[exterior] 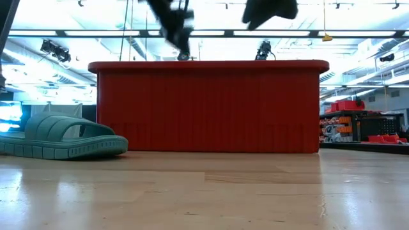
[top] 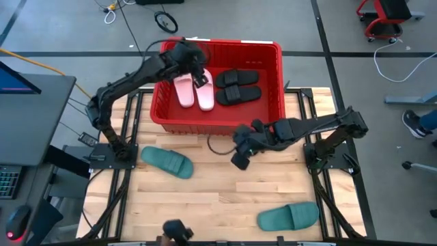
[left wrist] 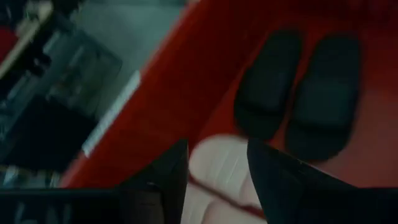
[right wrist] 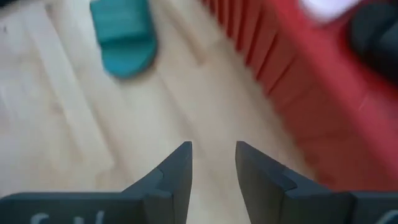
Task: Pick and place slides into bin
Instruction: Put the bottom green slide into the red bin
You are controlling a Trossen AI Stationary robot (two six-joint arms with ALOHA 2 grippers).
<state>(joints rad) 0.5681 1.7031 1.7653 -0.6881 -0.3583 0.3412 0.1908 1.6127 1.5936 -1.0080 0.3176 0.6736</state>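
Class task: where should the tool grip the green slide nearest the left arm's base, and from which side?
Likely the wide strap of the green slide, coming straight down from above. It lies sole-down on the table, strap arched clear of the footbed, so one finger can slip under and one stay over.

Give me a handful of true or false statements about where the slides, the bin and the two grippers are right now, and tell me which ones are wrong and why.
1. Two black slides lie inside the red bin. True.
2. Both pink slides are on the wooden table. False: they lie in the bin, side by side.
3. Two green slides are outside the bin, one on the left arm's side and one on the right arm's side. True.
4. The left gripper hangs over the bare table. False: it is over the bin, above the pink slides, fingers open.
5. The right gripper holds a green slide. False: it is empty, over the table in front of the bin.
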